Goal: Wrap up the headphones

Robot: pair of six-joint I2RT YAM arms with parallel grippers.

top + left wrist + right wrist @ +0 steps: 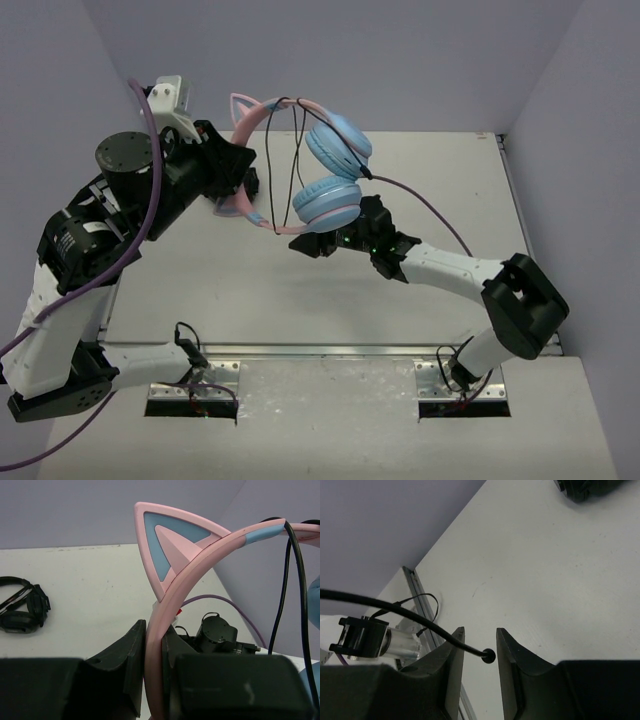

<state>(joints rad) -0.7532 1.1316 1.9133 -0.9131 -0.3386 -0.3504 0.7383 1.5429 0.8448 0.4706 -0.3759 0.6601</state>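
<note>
The headphones hang in the air: pink headband, cat ear, two light blue earcups. My left gripper is shut on the pink headband, one finger on each side. The thin black cable is looped over the top of the headband and hangs down, also in the left wrist view. My right gripper sits just below the lower earcup, jaws a little apart. In the right wrist view the cable's end lies in the gap between its fingers, not pinched.
All-black headphones lie on the table, at the left of the left wrist view and the top right of the right wrist view. An aluminium rail runs along the table's near edge. Purple walls enclose the table.
</note>
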